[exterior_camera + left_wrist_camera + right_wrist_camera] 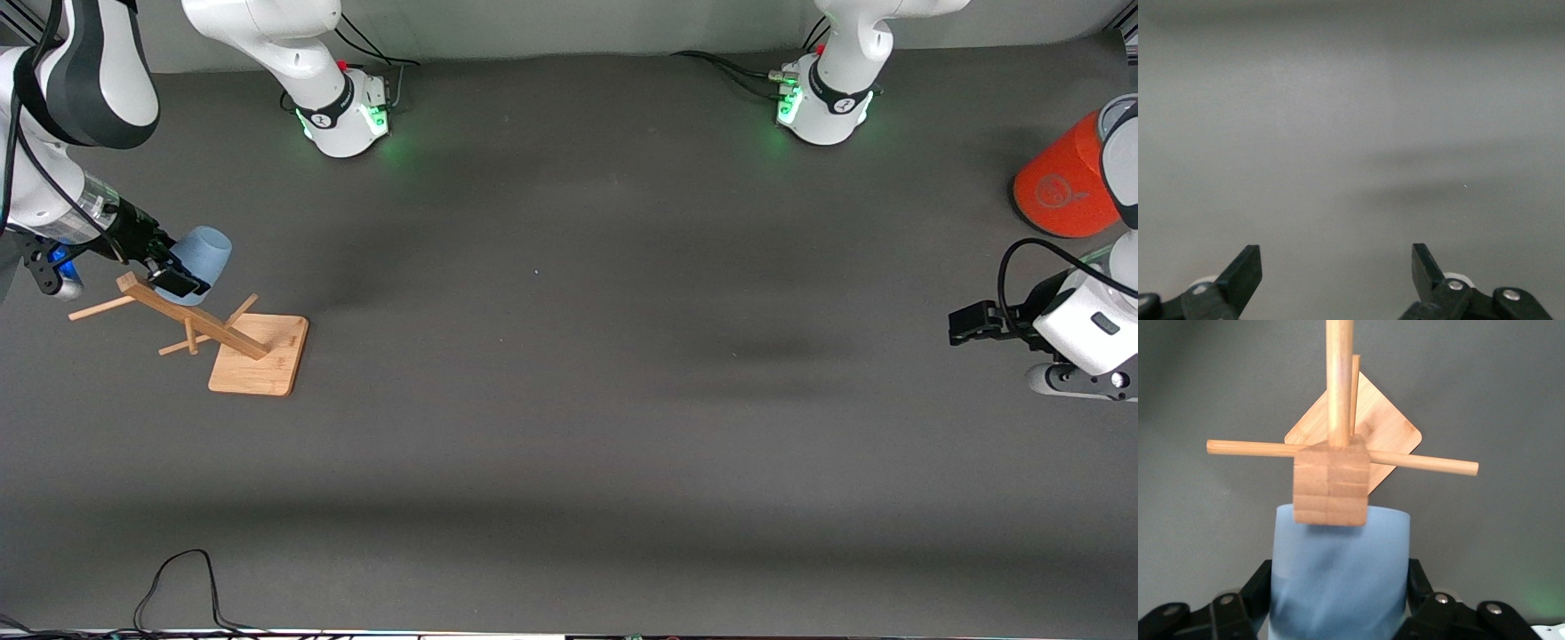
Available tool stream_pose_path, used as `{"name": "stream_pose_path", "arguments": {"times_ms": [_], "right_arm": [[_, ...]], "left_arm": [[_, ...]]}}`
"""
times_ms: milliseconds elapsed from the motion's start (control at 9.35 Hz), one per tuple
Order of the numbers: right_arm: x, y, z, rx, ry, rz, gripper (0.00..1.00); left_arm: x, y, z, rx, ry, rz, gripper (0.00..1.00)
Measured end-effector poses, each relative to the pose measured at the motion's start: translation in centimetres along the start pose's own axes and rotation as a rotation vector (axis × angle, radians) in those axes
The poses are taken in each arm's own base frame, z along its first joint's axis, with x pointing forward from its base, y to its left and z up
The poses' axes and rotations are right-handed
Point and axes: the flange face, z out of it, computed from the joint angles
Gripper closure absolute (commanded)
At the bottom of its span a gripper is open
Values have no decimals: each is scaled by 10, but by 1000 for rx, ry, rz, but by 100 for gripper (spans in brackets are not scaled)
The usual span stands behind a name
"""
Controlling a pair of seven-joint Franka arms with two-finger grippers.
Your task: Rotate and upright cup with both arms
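2 white arms were present at a dark grey table (569,427), their bases along the edge farthest from the front camera.

Right gripper (174,271): positioned over the top of the wooden peg rack (258,354) at the right arm's end of the table. Its black fingers (1251,593) were closed against opposite sides of the pale blue cup (201,258), 1 on each flank as seen in the right wrist view (1338,580). The cup lay tilted on its side, hung on a peg beside the rack's square post top, raised above the table rather than resting on it. Whether the cup still touched the peg could not be determined.

Peg rack: flat square wooden base on the table, 1 upright post, thin dowel pegs crossing it.

Left gripper (965,322): waiting at the left arm's end of the table, over bare table surface. Its fingers (1241,273) stood wide apart with nothing between them; the left wrist view showed only grey table (1351,133) ahead.

1 large orange can (1062,182) stood at the left arm's end, farther from the front camera than the left gripper, partly hidden by the left arm.

1 black cable (178,587) lay looped at the table edge nearest the front camera.
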Motion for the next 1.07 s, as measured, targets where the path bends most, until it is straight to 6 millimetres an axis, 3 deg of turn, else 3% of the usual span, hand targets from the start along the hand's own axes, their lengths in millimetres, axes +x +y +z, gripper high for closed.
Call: {"name": "stream_pose_path", "arguments": {"times_ms": [428,642,856,1070], "right_arm": [[-1,1,-3,-3,-4,0,48],[-12,4,-21,-9,-16,5,48],[-47,-7,-47,-17,-24,26,49],[-96,-30,-70,-23,-26,69,49]], "left_arm": [[0,0,0,0,0,0,0],[0,-1,0,0,0,0,0],[0,-1,0,0,0,0,0],[0,-1,1,0,-1,-1,0]]}}
